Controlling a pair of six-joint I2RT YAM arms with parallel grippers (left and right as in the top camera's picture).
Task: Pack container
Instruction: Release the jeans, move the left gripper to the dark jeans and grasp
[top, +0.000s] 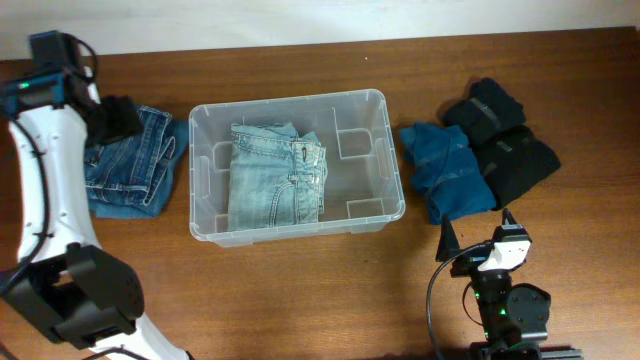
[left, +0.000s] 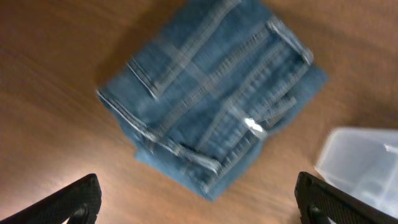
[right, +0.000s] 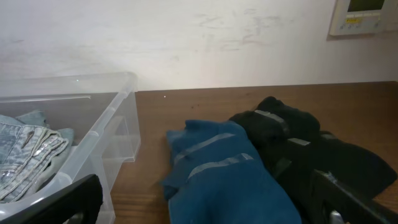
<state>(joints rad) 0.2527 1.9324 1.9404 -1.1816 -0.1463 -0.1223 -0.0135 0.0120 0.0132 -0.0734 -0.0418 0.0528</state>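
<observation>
Large clear rectangular plastic tub (top: 296, 100) at centre of brown wooden surface (top: 300, 290), pale folded jeans (top: 275, 175) inside. Left pincer (left: 198, 198) spread wide over dark-blue folded jeans (left: 211, 106), presumably lined up for next pick. Right pincer (right: 205, 202) agape, empty, parked clear.

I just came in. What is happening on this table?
A clear tub is being packed with folded clothes. Light jeans lie inside it. The left claw hangs open over darker jeans on the table left of the tub, not gripping them. The right claw sits open near the front, facing a blue garment and black garments beside the tub's right end.
</observation>
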